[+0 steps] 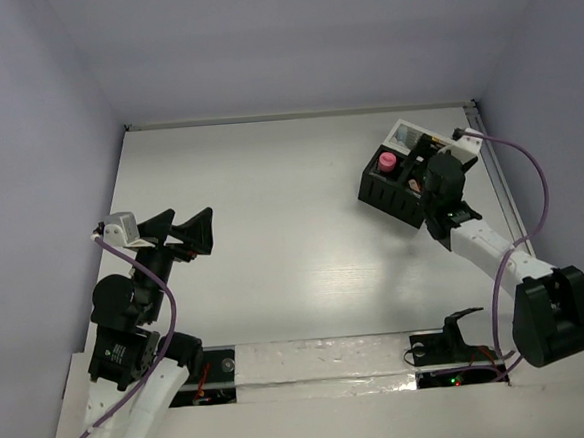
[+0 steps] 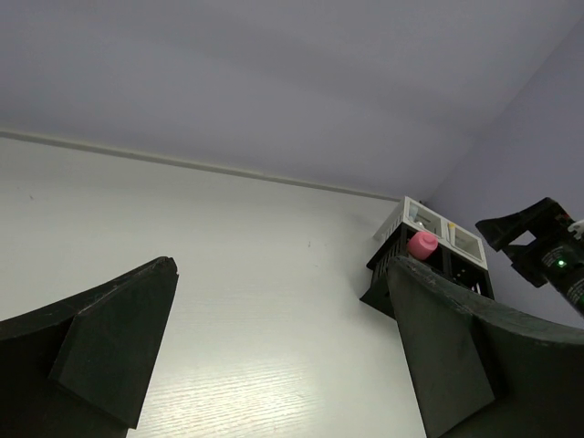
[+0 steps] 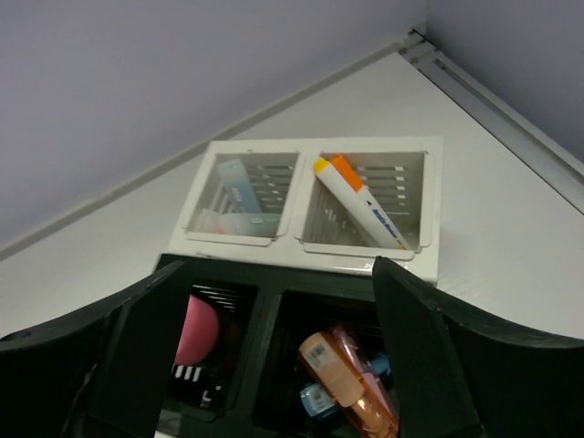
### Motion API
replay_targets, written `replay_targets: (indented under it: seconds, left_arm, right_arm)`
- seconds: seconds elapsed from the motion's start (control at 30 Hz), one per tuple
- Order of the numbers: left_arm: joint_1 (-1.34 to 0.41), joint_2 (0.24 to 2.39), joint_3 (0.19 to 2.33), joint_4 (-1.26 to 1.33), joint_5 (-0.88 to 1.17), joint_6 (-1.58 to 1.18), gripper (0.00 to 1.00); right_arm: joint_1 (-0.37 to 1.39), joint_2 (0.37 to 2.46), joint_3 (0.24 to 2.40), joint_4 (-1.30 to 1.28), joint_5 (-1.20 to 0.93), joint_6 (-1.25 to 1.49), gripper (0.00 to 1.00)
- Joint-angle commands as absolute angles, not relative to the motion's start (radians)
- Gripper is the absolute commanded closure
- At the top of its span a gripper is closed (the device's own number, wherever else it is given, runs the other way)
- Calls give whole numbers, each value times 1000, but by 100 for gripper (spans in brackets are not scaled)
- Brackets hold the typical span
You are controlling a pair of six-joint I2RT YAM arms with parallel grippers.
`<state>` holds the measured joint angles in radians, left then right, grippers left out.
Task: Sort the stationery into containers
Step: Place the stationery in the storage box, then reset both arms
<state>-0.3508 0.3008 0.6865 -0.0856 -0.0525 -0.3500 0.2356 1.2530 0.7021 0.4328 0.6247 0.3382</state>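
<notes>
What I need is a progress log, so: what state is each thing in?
Black box: open, partly filled.
White tray: both cells holding items.
Marker: leaning in a tray cell.
Left fingers: open, empty.
Right fingers: open, empty, above the box.

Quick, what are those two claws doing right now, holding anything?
Left gripper: open, holding nothing.
Right gripper: open, holding nothing, poised over the black box.
</notes>
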Motion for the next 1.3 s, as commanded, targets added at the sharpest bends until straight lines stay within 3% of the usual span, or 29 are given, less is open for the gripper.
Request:
replay_targets:
  seconds: [0.0, 0.13, 0.47, 0.67, 1.03, 1.27]
  left_arm:
    - [-344, 302, 683, -25, -35, -351, 1]
    - [-344, 302, 683, -23, -32, -350, 1]
    - [-344, 304, 686, -20, -25, -347, 1]
    - [-344, 284, 672, 35, 83, -325, 1]
    - [-334, 224, 663, 106, 89, -345, 1]
    - [-334, 267, 704, 86, 89, -350, 1]
  right_arm:
    - [232, 1148, 732, 425, 545, 367, 12]
    - [232, 1046, 745, 399, 385, 428, 1]
    - [232, 960, 824, 385, -271, 575, 0]
    - [232, 930, 882, 357, -555, 617, 0]
    - [232, 603, 897, 252, -451, 514, 0]
    - [232, 557, 833, 187, -373, 494, 0]
